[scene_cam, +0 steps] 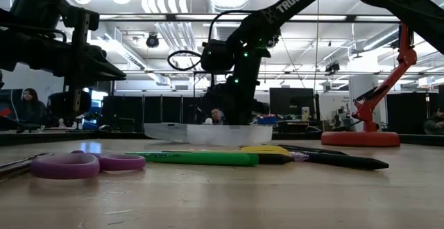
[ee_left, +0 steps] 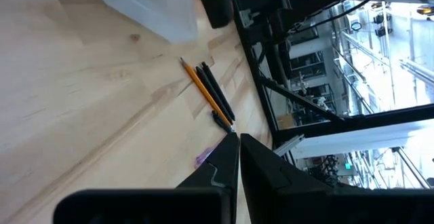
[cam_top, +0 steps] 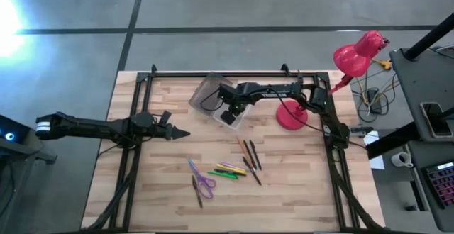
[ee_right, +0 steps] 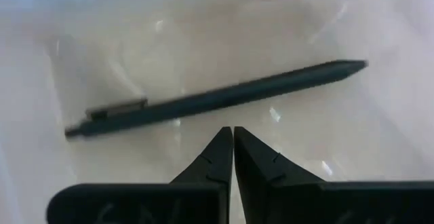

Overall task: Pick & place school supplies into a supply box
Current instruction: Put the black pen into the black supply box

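Overhead, the right gripper [cam_top: 228,115] hangs over the clear supply box [cam_top: 213,96] at the table's far middle, fingers pressed together and holding nothing, yet only its wrist camera reveals a dark pen [ee_right: 217,100] lying flat inside the box, long axis running crosswise just ahead of the fingertips. The left gripper [cam_top: 179,132], also closed and empty, waits left of centre, its tips pointing toward the loose pencils [cam_top: 248,154], green marker [cam_top: 223,174] and purple scissors [cam_top: 201,180] on the near boards.

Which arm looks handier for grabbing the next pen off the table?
Probably the left. Its gripper, shut and empty, hovers near the loose pens and scissors. The right gripper, also shut, is over the box, where one dark pen already lies.
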